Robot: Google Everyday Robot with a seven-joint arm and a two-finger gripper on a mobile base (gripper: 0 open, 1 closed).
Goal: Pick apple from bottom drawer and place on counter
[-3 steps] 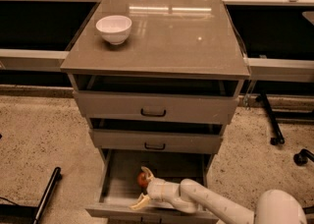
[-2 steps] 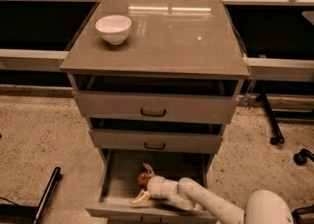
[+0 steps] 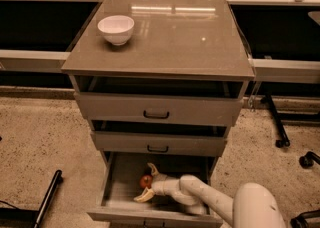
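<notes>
Red-orange apple sits between the gripper's spread, unclosed fingers, inside the bottom drawer. Close off-centre and it may squirt away along the drawer floor!

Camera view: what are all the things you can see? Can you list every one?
counter: one, glossy grey-brown, top of the cabinet
bowl: one, white, back-left corner of the counter
handled drawers: two, grey with dark handles, just under the counter
bottom drawer: one, grey, lowest, pulled open
apple: one, red, inside the bottom drawer
wheels: at least two, black, on the floor at the right
bar: one, black, on the floor at the left
arm: one, white, reaching into the bottom drawer from the lower right
pincer: one, pale, fingers open either side of the apple
</notes>
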